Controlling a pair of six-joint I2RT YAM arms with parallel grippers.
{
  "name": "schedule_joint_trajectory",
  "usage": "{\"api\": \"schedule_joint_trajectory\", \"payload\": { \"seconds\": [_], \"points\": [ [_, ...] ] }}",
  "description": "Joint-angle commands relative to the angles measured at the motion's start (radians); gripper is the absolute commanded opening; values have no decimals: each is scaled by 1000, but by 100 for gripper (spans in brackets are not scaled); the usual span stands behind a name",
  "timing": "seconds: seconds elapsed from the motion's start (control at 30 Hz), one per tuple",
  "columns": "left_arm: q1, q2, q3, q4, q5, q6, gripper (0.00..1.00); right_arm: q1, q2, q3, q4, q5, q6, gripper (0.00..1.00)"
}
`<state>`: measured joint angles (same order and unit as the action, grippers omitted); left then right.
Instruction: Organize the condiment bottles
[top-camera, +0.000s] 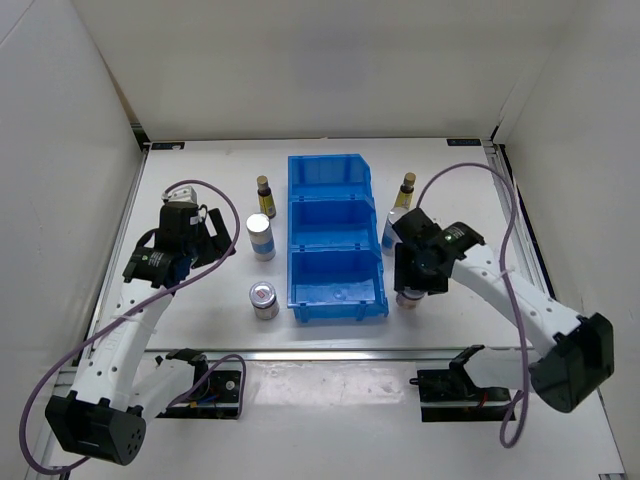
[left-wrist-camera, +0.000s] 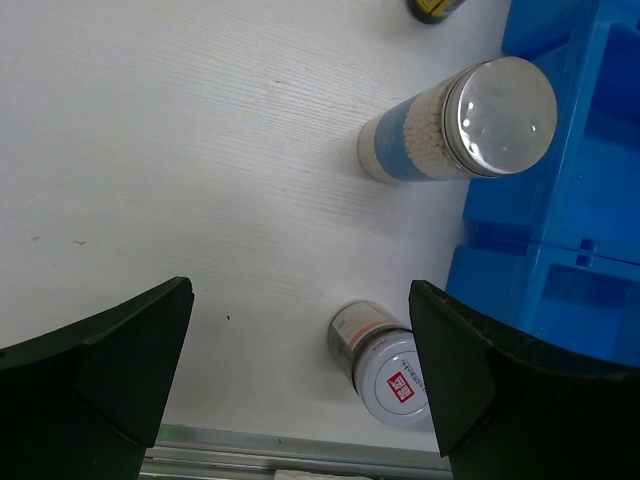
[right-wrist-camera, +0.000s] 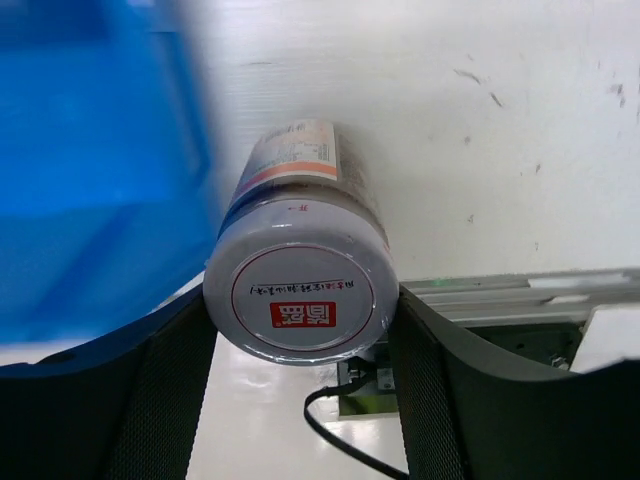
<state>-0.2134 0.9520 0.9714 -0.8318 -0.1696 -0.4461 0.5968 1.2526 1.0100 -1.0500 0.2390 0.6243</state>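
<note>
Left of the blue bin (top-camera: 335, 165) stand a slim amber bottle (top-camera: 265, 196), a silver-topped cylinder (top-camera: 260, 237) and a short red-marked jar (top-camera: 264, 300). My left gripper (top-camera: 212, 240) is open and empty, to the left of the cylinder. In the left wrist view my left gripper (left-wrist-camera: 300, 385) is wide open, with the cylinder (left-wrist-camera: 470, 125) and the jar (left-wrist-camera: 390, 365) ahead. Right of the bin are a second amber bottle (top-camera: 404, 196) and a partly hidden blue-labelled cylinder (top-camera: 389, 232). My right gripper (top-camera: 412, 282) is shut on the second short jar (right-wrist-camera: 300, 290); both fingers touch its lid.
The blue three-compartment bin shows at the right of the left wrist view (left-wrist-camera: 570, 200) and blurred at the left of the right wrist view (right-wrist-camera: 90, 170). The table's metal front rail (right-wrist-camera: 530, 295) lies just beyond the held jar. White walls enclose the table.
</note>
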Motion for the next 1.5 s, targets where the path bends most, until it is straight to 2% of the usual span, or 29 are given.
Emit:
{"api": "schedule_joint_trajectory", "payload": {
  "seconds": [0.0, 0.17, 0.37, 0.57, 0.77, 0.97, 1.07, 1.1, 1.17, 1.2, 1.27, 1.3, 1.4, 1.47],
  "points": [
    [-4, -9, 32, -3, -13, -2, 100, 113, -74, 157, -30, 69, 5, 0],
    [-4, 2, 32, -3, -4, -2, 100, 201, 45, 385, -71, 112, -21, 0],
    [-4, 2, 32, -3, -4, -2, 100, 251, 221, 507, -61, 112, -90, 0],
    [-4, 2, 32, -3, -4, -2, 100, 251, 417, 602, -93, 37, -101, 0],
    [-4, 11, 32, -3, -4, -2, 100, 232, 516, 625, -122, -43, -71, 0],
    [-4, 11, 32, -3, -4, -2, 100, 175, 487, 498, -33, -187, -34, 1],
    [-4, 11, 32, -3, -4, -2, 100, 164, 464, 452, 7, -211, -34, 13],
    [-4, 11, 32, -3, -4, -2, 100, 164, 455, 443, 7, -211, -25, 27],
    [-4, 11, 32, -3, -4, -2, 100, 164, 444, 432, 7, -211, -24, 46],
    [-4, 11, 32, -3, -4, -2, 100, 164, 444, 420, 7, -202, -24, 63],
    [-4, 11, 32, -3, 22, -2, 100, 164, 415, 406, 16, -182, -6, 77],
    [-4, 11, 32, -3, 51, -12, 100, 173, 415, 406, 27, -169, -6, 88],
    [-4, -56, 6, -12, 146, -78, 100, 201, 351, 397, 27, -78, 49, 100],
    [-4, -102, -60, -12, 236, -150, 100, 230, 317, 397, 15, -8, 81, 100]
  ]
}}
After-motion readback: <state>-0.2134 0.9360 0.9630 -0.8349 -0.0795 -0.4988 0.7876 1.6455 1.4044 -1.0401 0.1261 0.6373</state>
